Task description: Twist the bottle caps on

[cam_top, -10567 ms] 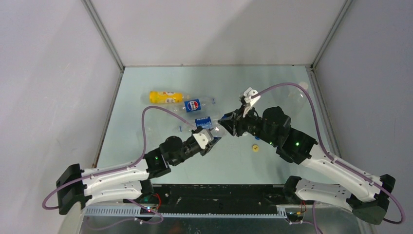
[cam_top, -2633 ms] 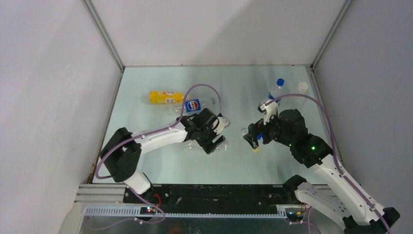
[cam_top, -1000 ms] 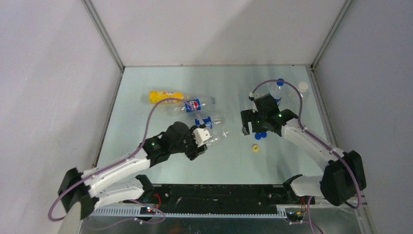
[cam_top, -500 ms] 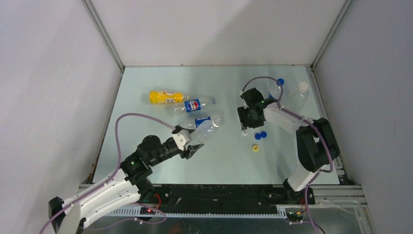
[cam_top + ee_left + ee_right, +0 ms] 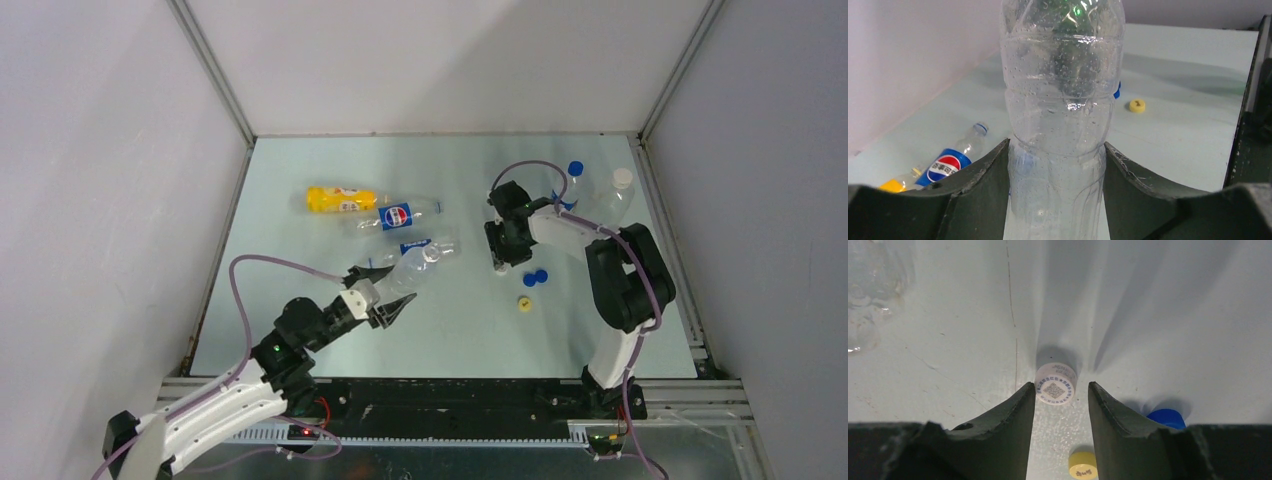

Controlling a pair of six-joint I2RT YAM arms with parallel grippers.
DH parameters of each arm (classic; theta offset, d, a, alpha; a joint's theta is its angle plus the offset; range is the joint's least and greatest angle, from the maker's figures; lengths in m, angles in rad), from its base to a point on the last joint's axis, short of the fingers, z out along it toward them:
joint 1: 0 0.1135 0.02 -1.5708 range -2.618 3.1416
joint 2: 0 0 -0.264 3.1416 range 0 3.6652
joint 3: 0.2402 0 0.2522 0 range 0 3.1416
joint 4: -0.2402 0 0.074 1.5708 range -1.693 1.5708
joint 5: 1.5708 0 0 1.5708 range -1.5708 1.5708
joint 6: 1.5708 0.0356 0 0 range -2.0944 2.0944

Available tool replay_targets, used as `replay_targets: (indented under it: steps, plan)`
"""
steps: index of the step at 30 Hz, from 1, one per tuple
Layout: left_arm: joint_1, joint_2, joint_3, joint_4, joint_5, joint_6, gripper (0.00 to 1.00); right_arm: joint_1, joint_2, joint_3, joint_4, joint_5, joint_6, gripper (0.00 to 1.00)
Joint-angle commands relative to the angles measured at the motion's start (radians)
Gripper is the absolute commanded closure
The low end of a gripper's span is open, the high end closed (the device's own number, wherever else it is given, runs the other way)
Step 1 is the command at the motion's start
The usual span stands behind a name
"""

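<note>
- My left claw (image 5: 1057, 150) grips the clear bottle (image 5: 1060, 75); twisting could make it slip.
- My right claw (image 5: 1061, 386) stands open astride the white cap (image 5: 1055, 383); an off-centre pinch might flick it.

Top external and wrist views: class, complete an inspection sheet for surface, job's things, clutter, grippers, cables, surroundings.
Surface: pale green table.
Job's things: clear unlabelled plastic bottle; white round cap, yellow cap, two blue caps loose; orange-yellow bottle and two blue-labelled bottles lying; two capped bottles at far right.
Clutter: nothing seen.
Grippers: left gripper shut on the clear bottle; right gripper open, astride the white cap.
Cables: purple cable looped above each arm.
Surroundings: grey walls.
</note>
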Motion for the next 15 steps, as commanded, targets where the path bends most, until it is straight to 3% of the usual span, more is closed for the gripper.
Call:
replay_targets:
  steps: [1, 13, 15]
  plan:
    - [-0.004, -0.019, 0.009, 0.109, 0.031, 0.036, 0.98, -0.004, 0.033, 0.032, 0.028, -0.024, 0.018, 0.56]
    - [-0.004, 0.0, 0.019, 0.086, 0.064, 0.037, 1.0, 0.008, 0.043, 0.031, 0.016, -0.035, 0.016, 0.59]
    - [-0.004, 0.007, 0.025, 0.072, 0.074, 0.037, 1.0, 0.007, 0.041, 0.031, 0.016, -0.039, 0.011, 0.66]
